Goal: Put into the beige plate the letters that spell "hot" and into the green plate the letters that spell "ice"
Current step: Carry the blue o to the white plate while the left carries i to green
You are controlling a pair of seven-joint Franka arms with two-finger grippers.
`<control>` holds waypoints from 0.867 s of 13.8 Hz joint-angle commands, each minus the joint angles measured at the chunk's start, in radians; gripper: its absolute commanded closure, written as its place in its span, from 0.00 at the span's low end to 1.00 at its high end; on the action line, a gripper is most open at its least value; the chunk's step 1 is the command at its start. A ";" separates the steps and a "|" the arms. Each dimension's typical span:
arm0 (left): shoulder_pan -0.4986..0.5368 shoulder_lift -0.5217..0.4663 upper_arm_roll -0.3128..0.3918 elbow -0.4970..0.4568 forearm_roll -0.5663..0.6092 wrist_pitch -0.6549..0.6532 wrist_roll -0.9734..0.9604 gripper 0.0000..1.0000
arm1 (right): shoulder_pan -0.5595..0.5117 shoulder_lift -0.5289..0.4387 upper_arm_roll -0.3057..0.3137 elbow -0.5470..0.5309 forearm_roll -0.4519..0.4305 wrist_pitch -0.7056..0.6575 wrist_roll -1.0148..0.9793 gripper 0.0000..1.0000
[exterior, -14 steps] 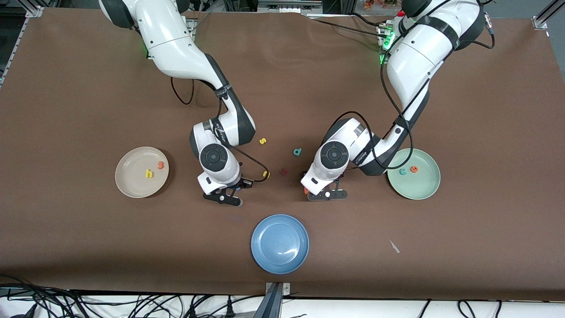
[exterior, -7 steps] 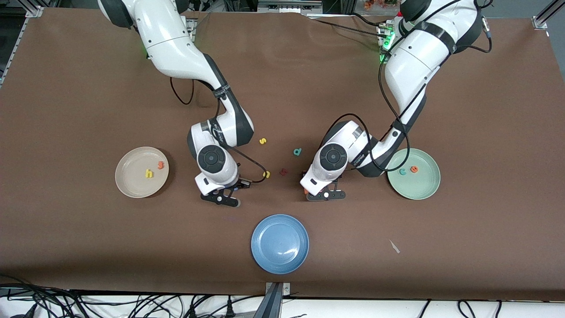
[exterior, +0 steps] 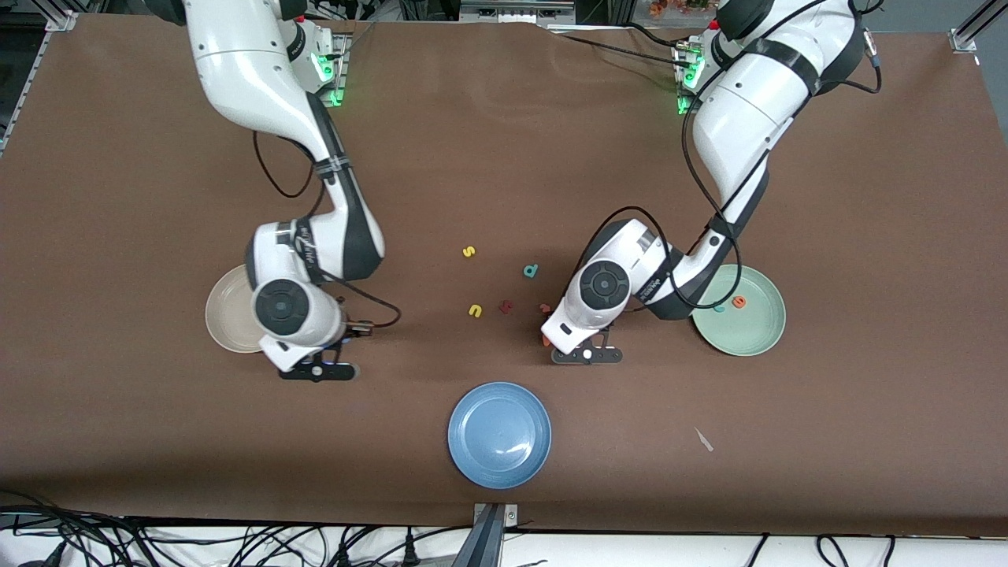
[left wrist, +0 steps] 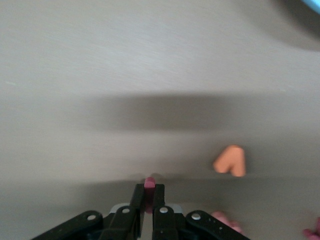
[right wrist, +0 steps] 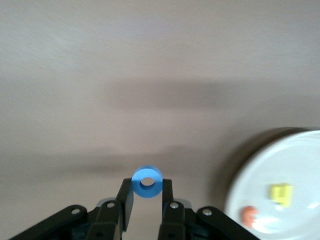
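My left gripper (left wrist: 149,188) is shut on the dark red "i" (left wrist: 149,183), low over the tabletop beside an orange "v" (left wrist: 230,161). In the front view the left gripper (exterior: 587,356) is between the blue plate and the green plate (exterior: 748,335), which holds the orange "e" (exterior: 739,301) and the teal "c" (exterior: 718,309), half hidden by the arm. My right gripper (right wrist: 147,187) is shut on the blue "o" (right wrist: 147,181). The right gripper (exterior: 317,371) is over the table at the edge of the beige plate (exterior: 223,315). The beige plate (right wrist: 295,165) holds the yellow "h" (right wrist: 281,194) and the orange "t" (right wrist: 247,215).
A blue plate (exterior: 499,435) lies nearest the front camera. Loose letters lie mid-table: a yellow "s" (exterior: 468,252), a teal "d" (exterior: 531,271), a yellow "n" (exterior: 475,311), a reddish "t" (exterior: 505,306) and another reddish piece (exterior: 543,308). A small scrap (exterior: 703,439) lies toward the left arm's end.
My right arm has swung from mid-table to the beige plate's edge, carrying the blue "o". My left gripper has shut on the dark red "i" and barely shifted.
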 commanded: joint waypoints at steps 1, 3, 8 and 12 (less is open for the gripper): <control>0.055 -0.079 -0.011 -0.010 -0.003 -0.116 0.116 1.00 | 0.009 -0.161 -0.063 -0.257 0.017 0.106 -0.198 0.87; 0.091 -0.111 -0.011 -0.016 -0.003 -0.180 0.242 1.00 | -0.029 -0.201 -0.103 -0.359 0.054 0.183 -0.371 0.87; 0.209 -0.132 -0.009 -0.036 0.012 -0.369 0.494 1.00 | -0.116 -0.235 -0.129 -0.454 0.135 0.200 -0.564 0.17; 0.310 -0.145 -0.008 -0.105 0.045 -0.362 0.610 1.00 | -0.096 -0.221 -0.118 -0.343 0.187 0.147 -0.373 0.00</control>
